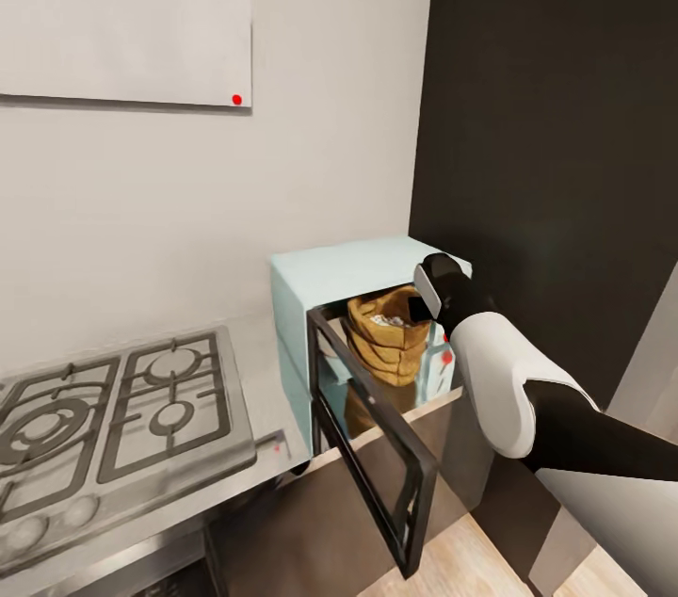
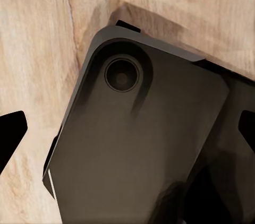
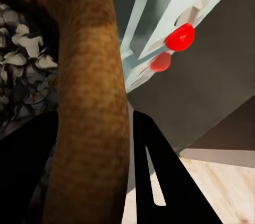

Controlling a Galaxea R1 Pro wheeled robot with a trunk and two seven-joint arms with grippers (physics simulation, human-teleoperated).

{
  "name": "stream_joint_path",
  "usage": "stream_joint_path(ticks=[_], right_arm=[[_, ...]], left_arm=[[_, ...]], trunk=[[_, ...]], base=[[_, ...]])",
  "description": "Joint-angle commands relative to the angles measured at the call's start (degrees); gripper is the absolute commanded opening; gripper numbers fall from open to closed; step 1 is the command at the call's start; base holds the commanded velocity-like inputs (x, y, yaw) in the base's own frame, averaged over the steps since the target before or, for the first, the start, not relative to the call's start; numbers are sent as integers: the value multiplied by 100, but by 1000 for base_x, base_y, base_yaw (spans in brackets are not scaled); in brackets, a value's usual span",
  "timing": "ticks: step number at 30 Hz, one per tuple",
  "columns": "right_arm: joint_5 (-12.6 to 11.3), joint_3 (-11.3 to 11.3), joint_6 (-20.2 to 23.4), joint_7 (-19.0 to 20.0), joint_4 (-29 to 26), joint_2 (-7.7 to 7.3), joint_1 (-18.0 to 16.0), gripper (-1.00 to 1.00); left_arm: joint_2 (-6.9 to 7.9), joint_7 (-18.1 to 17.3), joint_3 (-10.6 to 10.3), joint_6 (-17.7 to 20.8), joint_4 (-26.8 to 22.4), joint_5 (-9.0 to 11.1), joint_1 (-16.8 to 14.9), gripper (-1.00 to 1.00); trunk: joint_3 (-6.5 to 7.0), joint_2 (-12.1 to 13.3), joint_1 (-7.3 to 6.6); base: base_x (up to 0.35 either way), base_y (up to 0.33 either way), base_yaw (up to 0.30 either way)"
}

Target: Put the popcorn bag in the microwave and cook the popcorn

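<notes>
Countertop's microwave [image 1: 311, 282] stands open; right hand [image 3: 93, 144] straddles popcorn bag [image 1: 384, 343] rim.

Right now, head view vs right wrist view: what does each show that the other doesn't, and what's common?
Head alone: the gas hob, the microwave whole with its door swung open, and the wall cabinet.
Right wrist alone: the right gripper with its fingers either side of the sack's rolled rim, and pale popcorn up close.
Both: the popcorn bag inside the microwave, the red dot on its panel, and wood floor.
</notes>
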Motion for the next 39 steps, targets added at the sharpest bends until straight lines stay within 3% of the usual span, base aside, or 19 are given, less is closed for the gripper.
stream_joint_path(ticks=[1, 15, 24, 39], right_arm=[[-115, -61, 15, 16, 184, 11, -1, -100], [-123, -81, 15, 57, 184, 11, -1, -100], [-124, -88, 15, 60, 184, 11, -1, -100], [-124, -89, 15, 60, 184, 11, -1, -100]], left_arm=[[-1, 5, -5, -10, -6, 21, 0, 100], [-1, 5, -14, -11, -6, 13, 0, 100], [2, 5, -18, -10, -6, 13, 0, 100], [6, 5, -15, -14, -6, 13, 0, 100]], trunk=[[-8, -3, 1], [-8, -3, 1], [-8, -3, 1], [-8, -3, 1]], base=[[0, 22, 0], [3, 2, 0], [196, 0, 0], [48, 29, 0]])
